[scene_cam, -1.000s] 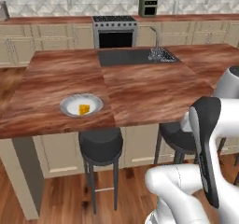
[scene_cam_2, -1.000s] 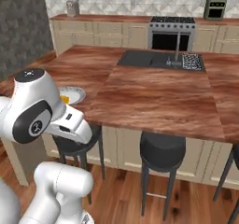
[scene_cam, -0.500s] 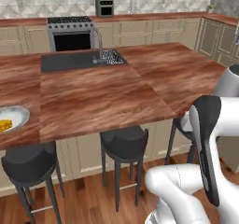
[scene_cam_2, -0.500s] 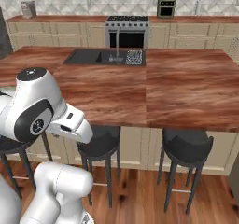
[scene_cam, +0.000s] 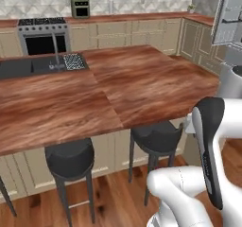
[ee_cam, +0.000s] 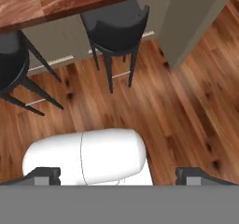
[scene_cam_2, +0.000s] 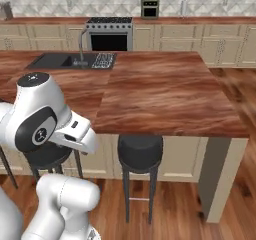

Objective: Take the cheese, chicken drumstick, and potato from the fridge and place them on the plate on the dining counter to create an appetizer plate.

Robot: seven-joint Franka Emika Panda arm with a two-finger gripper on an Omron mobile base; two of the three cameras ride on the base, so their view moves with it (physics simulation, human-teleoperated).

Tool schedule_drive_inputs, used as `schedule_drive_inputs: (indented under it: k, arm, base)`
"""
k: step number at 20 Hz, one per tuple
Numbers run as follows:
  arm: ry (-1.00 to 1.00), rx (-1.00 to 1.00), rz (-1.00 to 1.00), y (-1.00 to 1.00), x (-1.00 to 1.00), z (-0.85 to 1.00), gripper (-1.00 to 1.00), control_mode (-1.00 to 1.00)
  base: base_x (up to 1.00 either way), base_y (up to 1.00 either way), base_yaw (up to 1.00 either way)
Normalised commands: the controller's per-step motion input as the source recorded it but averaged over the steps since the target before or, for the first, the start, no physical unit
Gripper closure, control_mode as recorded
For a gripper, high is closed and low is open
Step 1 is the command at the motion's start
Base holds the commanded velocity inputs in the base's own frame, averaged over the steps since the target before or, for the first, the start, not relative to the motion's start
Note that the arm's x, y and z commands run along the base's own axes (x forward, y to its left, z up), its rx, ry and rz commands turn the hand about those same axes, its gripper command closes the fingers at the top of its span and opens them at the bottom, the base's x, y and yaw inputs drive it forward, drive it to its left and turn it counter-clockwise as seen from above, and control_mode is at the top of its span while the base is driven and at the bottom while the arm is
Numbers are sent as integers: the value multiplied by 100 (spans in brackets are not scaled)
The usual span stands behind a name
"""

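Jaws wide apart and empty above wooden floor [ee_cam: 186,101]; dark sink [scene_cam_2: 55,60] sits inset in dining counter [scene_cam_2: 165,91].

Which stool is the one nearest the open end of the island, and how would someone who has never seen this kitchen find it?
Start at the dining counter, the big island with the glossy reddish-brown wood-grain top and the dark sink set into it. Along its near side black round-seated stools are tucked under the overhang. The one meant is the stool closest to the island's beige end panel, with bare wood floor beyond it rather than another stool.
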Motion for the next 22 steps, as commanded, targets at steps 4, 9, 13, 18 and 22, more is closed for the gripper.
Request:
schedule_drive_inputs:
  k: [4,9,13,18,22]
  arm:
    - [0,0,0,0,0,0,-100,100]
    - [0,0,0,0,0,0,-100,100]
    - [0,0,0,0,0,0,-100,100]
    - [0,0,0,0,0,0,-100,100]
    - [0,0,0,0,0,0,-100,100]
  base:
    - [8,-100,-20]
    - [14,-100,-23]
    - [30,-100,-18]
    - [76,-100,-6]
    - [100,-100,4]
